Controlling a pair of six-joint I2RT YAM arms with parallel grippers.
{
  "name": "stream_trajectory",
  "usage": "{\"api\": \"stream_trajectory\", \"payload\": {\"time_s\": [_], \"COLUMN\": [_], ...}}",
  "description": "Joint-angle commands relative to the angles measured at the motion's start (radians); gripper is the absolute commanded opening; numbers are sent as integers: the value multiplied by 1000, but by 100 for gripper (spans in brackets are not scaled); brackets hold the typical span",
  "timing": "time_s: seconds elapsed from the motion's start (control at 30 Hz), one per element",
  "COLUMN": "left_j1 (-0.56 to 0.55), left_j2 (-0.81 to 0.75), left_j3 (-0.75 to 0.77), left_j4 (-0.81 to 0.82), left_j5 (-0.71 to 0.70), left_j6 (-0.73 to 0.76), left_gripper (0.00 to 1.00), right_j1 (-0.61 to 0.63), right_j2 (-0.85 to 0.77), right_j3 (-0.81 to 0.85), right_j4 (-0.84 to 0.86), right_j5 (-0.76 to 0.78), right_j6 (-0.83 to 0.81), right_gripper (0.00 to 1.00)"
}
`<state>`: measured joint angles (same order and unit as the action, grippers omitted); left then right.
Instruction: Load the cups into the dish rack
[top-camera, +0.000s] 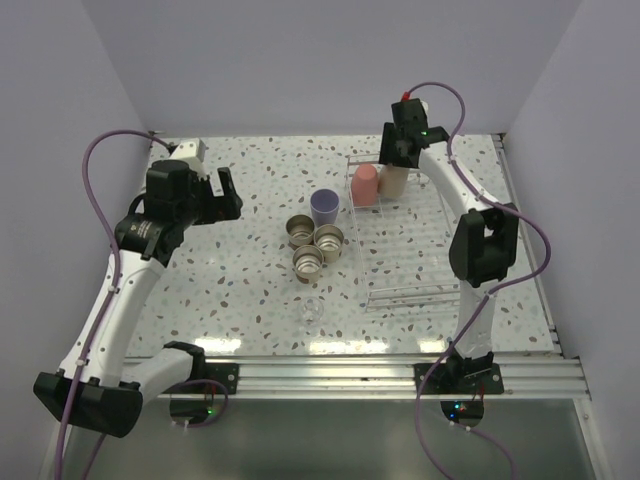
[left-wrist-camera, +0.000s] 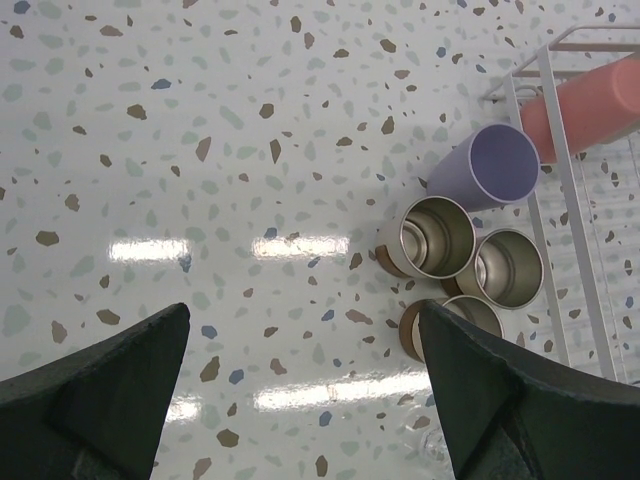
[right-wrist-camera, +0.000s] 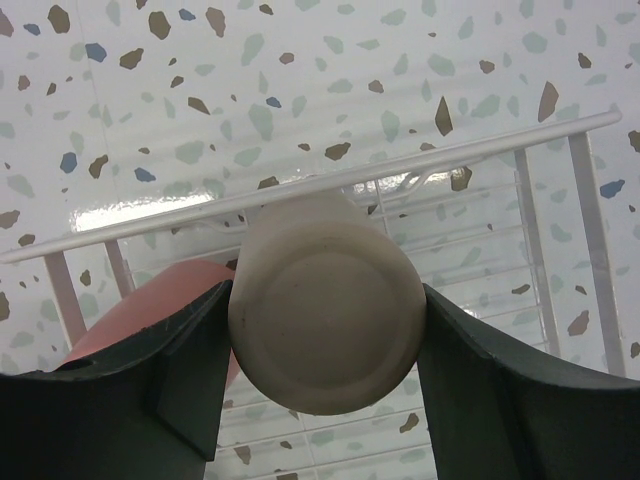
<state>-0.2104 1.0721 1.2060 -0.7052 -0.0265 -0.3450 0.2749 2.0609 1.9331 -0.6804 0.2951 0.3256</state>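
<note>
Speckled counter (top-camera: 230, 290) holds four cups (top-camera: 318, 240) outside the white wire rack (top-camera: 410, 262); your right jaws clamp the tall tan cup (right-wrist-camera: 320, 310), left jaws apart.

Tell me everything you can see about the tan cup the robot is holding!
The tan cup is plain, smooth and matte, like plastic. It looks upside down: its flat, round, closed bottom faces the wrist camera. The right gripper has its jaws pressed against both sides. It stands at the far edge of the dish rack, just inside its white rail, right beside the pink cup. Whether it rests on the rack floor is hidden.
</note>
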Motion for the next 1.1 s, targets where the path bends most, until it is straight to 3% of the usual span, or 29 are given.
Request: {"api": "stream_trajectory", "payload": {"time_s": [0.0, 0.17, 0.27, 0.3, 0.53, 0.67, 1.07], "left_j1": [6, 8, 8, 8, 8, 8, 8], "left_j2": [11, 17, 17, 17, 20, 25, -6], "left_j3": [49, 58, 56, 56, 52, 59, 30], "left_j4": [16, 12, 7, 7, 23, 29, 27], "left_j5": [5, 10, 16, 19, 54, 77, 167], "left_j6": [12, 17, 18, 18, 14, 9, 3], "left_gripper": [100, 100, 100, 100, 100, 100, 100], "right_j1": [3, 3, 3, 1, 3, 1, 3], "right_j2": [18, -7, -21, -24, -41, -61, -286], "right_j3": [27, -17, -52, -59, -74, -69, -63], "right_j4": [19, 36, 42, 41, 27, 16, -65], "right_j5": [-27, -16, -7, -2, -1, -5, -48], "right_j6": [29, 23, 15, 9, -2, 0, 19], "right_gripper": [0, 0, 22, 39, 81, 96, 98]}}
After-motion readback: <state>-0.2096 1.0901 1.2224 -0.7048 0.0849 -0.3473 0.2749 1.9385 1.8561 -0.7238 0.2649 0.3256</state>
